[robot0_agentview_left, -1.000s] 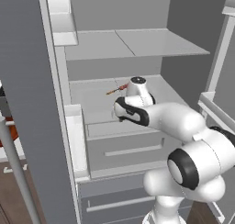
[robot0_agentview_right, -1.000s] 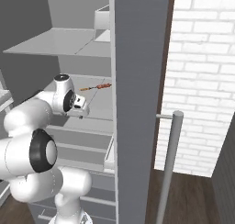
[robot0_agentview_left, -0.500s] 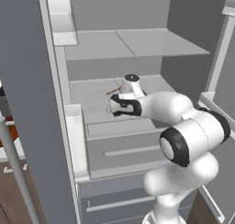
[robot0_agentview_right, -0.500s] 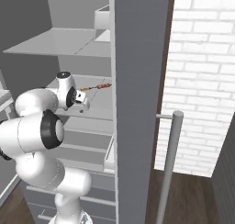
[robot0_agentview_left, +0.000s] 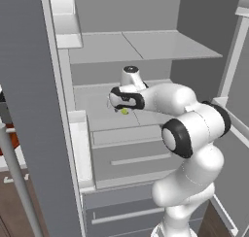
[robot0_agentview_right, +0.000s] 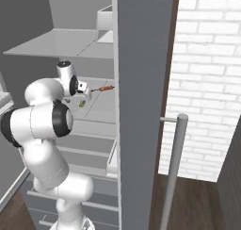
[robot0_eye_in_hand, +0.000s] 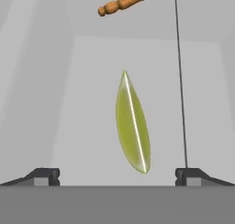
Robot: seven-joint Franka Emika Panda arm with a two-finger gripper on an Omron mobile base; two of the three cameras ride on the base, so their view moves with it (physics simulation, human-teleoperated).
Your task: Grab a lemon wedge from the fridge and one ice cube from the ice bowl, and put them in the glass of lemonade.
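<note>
My end effector [robot0_eye_in_hand: 117,175] is spread wide open and holds nothing, poised inside the tall grey two-door fridge [robot0_agentview_left: 29,110] over its pale grey shelf [robot0_agentview_left: 97,102]. The tiny yellow-green lemon wedge [robot0_eye_in_hand: 132,126] lies on that shelf between my fingertips [robot0_eye_in_hand: 43,175], clear of both. In my hand view its long axis runs straight away from me, pointed tip far. Beyond it lies a brown wooden handle [robot0_eye_in_hand: 121,2].
</note>
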